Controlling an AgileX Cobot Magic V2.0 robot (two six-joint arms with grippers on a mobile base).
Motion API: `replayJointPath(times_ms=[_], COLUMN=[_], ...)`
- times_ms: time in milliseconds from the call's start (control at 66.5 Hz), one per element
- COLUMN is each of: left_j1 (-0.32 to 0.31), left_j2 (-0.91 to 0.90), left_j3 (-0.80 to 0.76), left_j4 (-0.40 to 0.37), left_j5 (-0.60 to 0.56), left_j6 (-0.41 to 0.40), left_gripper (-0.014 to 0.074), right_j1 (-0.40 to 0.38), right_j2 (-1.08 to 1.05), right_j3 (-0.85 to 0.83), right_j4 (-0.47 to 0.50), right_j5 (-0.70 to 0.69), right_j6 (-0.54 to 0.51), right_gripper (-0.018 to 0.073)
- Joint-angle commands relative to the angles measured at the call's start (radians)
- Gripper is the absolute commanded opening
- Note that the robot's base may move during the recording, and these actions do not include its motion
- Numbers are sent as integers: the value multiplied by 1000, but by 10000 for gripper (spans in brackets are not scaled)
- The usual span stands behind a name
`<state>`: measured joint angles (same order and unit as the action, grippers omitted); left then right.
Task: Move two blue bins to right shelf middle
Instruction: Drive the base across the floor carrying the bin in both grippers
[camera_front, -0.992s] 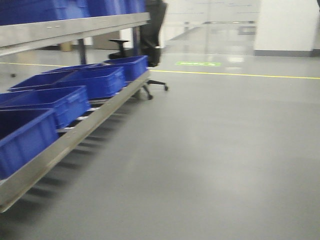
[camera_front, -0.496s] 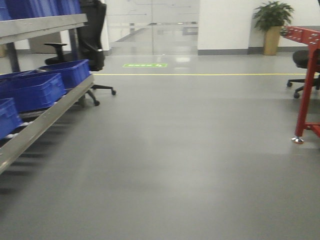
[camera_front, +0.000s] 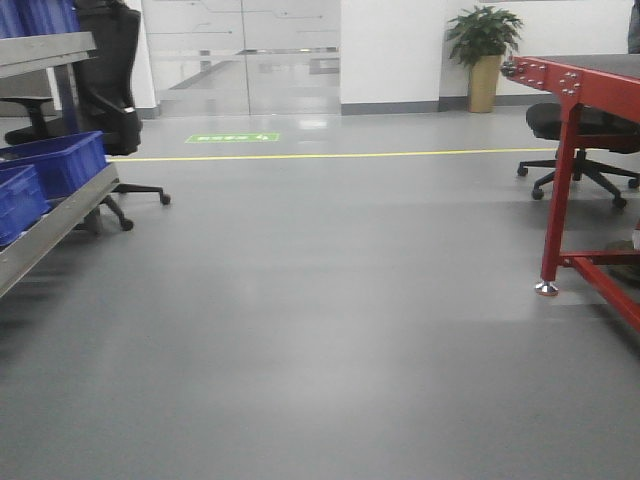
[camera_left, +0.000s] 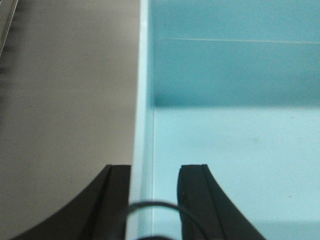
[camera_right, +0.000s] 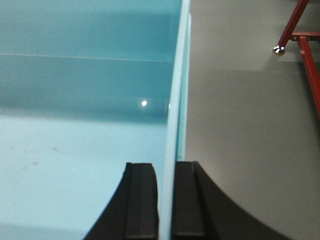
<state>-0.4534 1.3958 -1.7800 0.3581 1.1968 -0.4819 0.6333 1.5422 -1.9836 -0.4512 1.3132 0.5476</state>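
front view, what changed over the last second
The view swung right: the rack with blue bins slid to the left edge, and the red table, plant and a second chair moved further into view. The floor stays bare ahead.

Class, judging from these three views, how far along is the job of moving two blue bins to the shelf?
Done: a bin is picked up; the left gripper and right gripper each clamp a side wall. In hand: carrying it across open floor. Left: no destination shelf is in view yet, so placing remains; a second bin cannot be confirmed.
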Motion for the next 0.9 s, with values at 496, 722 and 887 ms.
replayJointPath(times_ms=[496, 722, 887], left_j1=[-19, -19, -19], left_j2=[-17, -17, -17], left_j3=[-16, -16, -16], left_j4=[-55, -57, -57], left_j5=[-86, -88, -88], left_j6=[27, 27, 27], left_gripper=[-111, -111, -111], right_j1=[7, 7, 7], right_j2=[-11, -11, -11], right_j3=[-16, -16, -16], right_j4=[-11, -11, -11], right_j5=[-92, -92, -92], right_j6=[-15, -15, -15], right_gripper=[-162, -162, -162])
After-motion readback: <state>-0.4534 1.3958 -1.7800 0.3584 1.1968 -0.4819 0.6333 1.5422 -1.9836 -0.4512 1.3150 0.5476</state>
